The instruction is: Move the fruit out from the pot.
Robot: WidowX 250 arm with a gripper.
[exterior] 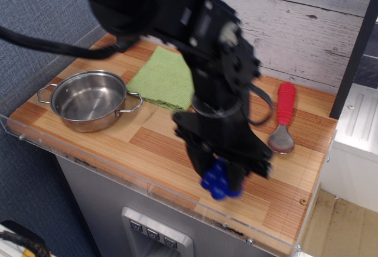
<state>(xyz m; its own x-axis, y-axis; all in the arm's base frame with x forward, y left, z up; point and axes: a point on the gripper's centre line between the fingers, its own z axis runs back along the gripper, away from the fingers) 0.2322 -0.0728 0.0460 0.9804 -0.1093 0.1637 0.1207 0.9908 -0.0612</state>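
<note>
The fruit (216, 182), a small bunch of glossy deep-blue balls, is held in my black gripper (219, 177) over the front right part of the wooden counter. The gripper is shut on it, fingers down on either side, and blurred by motion. The shiny steel pot (88, 100) with two loop handles stands at the left end of the counter, holding nothing, far to the left of the gripper. My black arm reaches in from the upper left and hides part of the counter's middle.
A green cloth (163, 81) lies behind the pot, partly hidden by the arm. A red-handled metal spoon (284, 117) lies at the right. A clear plastic rim (118, 168) runs along the counter's front edge. A plank wall stands at the back.
</note>
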